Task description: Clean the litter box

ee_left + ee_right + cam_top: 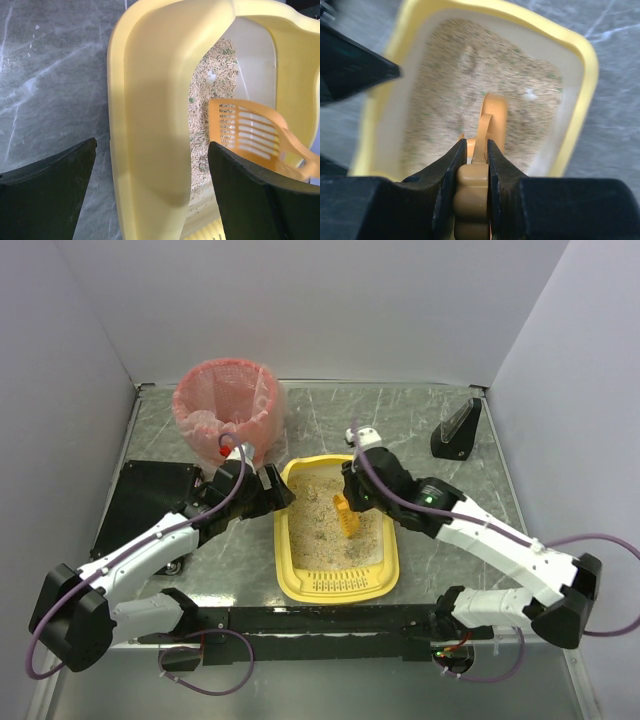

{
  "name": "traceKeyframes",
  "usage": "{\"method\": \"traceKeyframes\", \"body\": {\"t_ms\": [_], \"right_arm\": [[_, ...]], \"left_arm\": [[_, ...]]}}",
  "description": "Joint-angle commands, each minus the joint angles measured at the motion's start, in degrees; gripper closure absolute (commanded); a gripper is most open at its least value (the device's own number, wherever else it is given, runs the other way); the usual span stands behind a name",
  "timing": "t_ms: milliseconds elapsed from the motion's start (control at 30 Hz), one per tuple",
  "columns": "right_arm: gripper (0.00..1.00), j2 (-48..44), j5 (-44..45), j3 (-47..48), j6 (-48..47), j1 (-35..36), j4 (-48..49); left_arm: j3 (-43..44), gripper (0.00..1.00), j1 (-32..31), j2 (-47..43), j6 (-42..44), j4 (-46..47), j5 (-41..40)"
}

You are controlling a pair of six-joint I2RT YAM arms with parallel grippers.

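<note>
**1. Layout, top view, left to right**
- A black mat (145,500) lies at the 9 o'clock side of the counter (450,400).
- A pink-lined basket (225,405) stands at 11 o'clock from the litter box, close to its far left corner.
- The litter box (283,540) sits at the centre of the counter. Its long axis runs 12 to 6 o'clock, and the slotted lip is at 6 o'clock, nearest the arm bases. Beige litter covers most of its floor.
- A black wedge-shaped stand (457,430) sits at 2 o'clock, well apart from the box.

**2. Left pincer**
The left pincer (277,492) is released, with its jaws spread wide. It straddles the 9 o'clock wall of the litter box (150,125): one finger is outside over the counter, the other inside over the litter. The left wrist view shows a gap on both sides of the wall, so no grip is made.

**3. Right pincer**
The right pincer (352,495) is clenched on the handle of the orange slotted scoop (345,515). The right wrist view shows the handle pinched between both fingers (445,180). The scoop (492,112) points down toward the litter near the box centre. The frames do not settle whether it touches.

**4. Step in hand (judgement)**
The step is scooping. The tool is gripped and placed over the litter, and the box is not yet braced.

**5. Next move (judgement)**
- Close the left pincer on the wall so that the box cannot slide.
- Push the scoop (245,127) low through the litter.
- Lift it level so that loose grains sift back through the slots.
- Carry the load toward the basket at 11 o'clock, passing clear of the left arm.
</note>
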Motion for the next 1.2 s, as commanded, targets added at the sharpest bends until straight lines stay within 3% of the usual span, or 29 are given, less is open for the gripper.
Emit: {"method": "traceKeyframes", "body": {"t_ms": [0, 100, 233, 400, 600, 733, 1067, 1167], "right_arm": [[1.0, -3.8, -7.1, -0.8, 9.7, -1.1, 2.6], [1.0, -2.6, 0.1, -1.0, 15.1, -1.2, -2.0], [1.0, -3.3, -2.6, -5.1, 22.1, -2.7, -0.1], [1.0, -3.4, 0.1, -7.5, 27.9, -2.9, -2.9], [1.0, -2.8, -7.1, -16.7, 35.5, -4.0, 8.5], [1.0, -2.6, -8.1, -21.7, 39.9, -4.2, 15.0], [1.0, -2.2, -12.0, -32.3, 41.0, -4.3, 34.9], [1.0, -0.2, -14.3, -34.6, 39.6, -4.4, 43.4]], "left_arm": [[2.2, 0.03, -0.3, 0.1, 0.2, 0.4, 0.0], [1.7, 0.03, -0.3, -0.5, -0.2, 0.7, -0.1], [1.3, 0.03, -0.3, -0.8, -0.5, 1.4, 0.6], [1.3, 0.03, -0.3, -0.7, -0.5, 1.4, 0.6], [0.6, 0.03, -0.3, 1.2, -0.6, 3.5, 3.0], [1.7, 0.03, -0.5, 3.7, 0.2, 0.0, 2.1], [-0.9, 0.01, -1.2, 7.0, -1.2, 4.2, 5.6], [0.7, 0.06, -1.9, 8.8, -1.2, 3.0, 4.0]]}}
